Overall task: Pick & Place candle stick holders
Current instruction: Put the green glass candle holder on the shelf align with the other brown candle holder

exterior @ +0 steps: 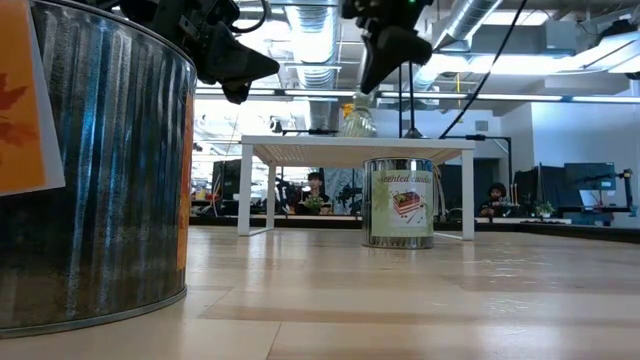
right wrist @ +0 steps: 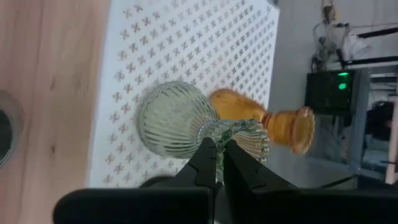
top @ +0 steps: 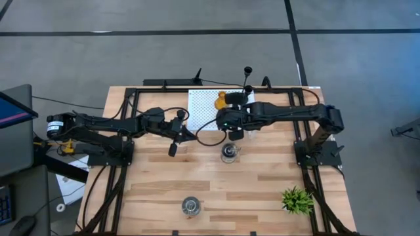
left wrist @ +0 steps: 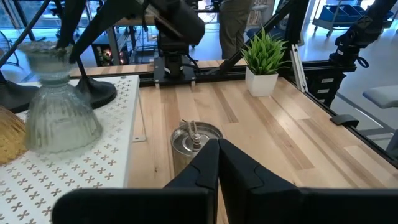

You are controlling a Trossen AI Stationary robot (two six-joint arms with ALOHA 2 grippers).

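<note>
On the white perforated stand [top: 203, 105] stand a grey-green glass holder [right wrist: 174, 118], an amber holder [right wrist: 273, 121] behind it, and two black thin-stemmed holders [top: 249, 88]. My right gripper [right wrist: 217, 149] is shut and slants down over the stand, its tips right at the grey-green holder's upper cup [exterior: 357, 112]. One silvery jar [top: 230, 152] rests on the table in front of the stand. Another silvery jar [top: 190, 206] sits near the table's near edge. My left gripper [left wrist: 217, 163] is shut, level, in the air left of the first jar. My right gripper has its shut fingertips [right wrist: 208, 152] slanting down from above at the rim of the grey-green holder's cup [right wrist: 239, 132]. I cannot tell whether they touch it. The holder stands upright with its bell-shaped base on the stand.
A spiky green plant [top: 296, 200] in a white pot stands at the near right corner. Black frame rails [top: 125, 131] run along the table's left and right sides. Bare wood lies between the two jars.
</note>
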